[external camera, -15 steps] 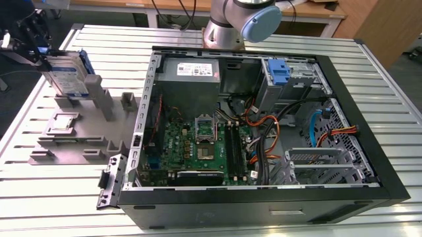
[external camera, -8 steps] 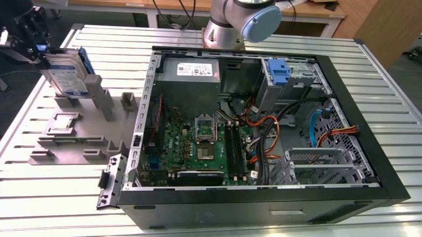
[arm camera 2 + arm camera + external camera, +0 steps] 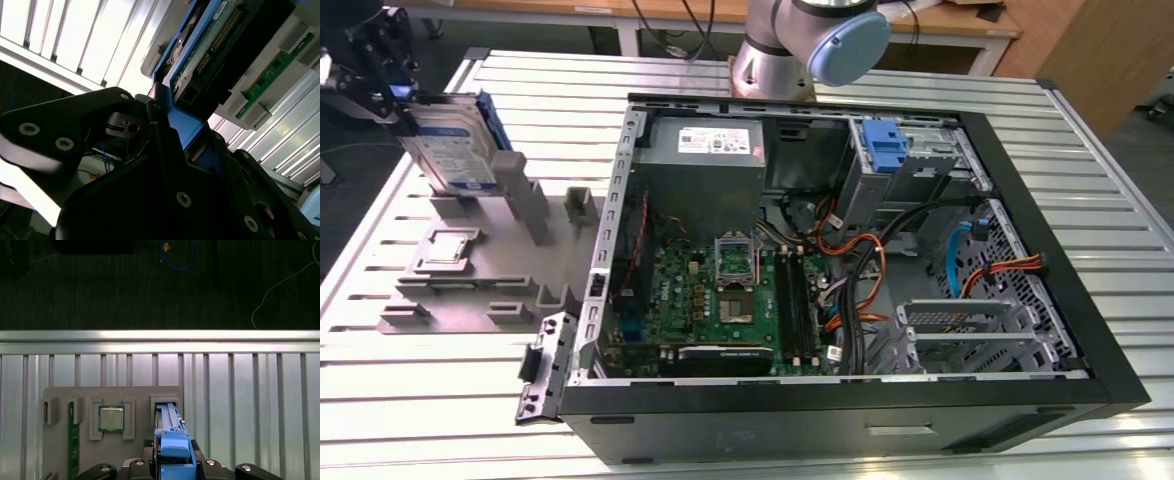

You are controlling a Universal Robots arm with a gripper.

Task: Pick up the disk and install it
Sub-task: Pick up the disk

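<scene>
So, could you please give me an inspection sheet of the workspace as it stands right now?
Surface: slatted metal table, carrying the open computer case and a grey holder tray.
Job's things: the disk is upright over the holder tray, to the exterior view's left of the case; not installed.
Clutter: a processor chip and a green memory stick sit in the tray.
Grippers: gripper shut on the disk's upper end.
Cables: orange, blue and black cables lie inside the case.
Surroundings: wooden furniture behind the table.
</scene>
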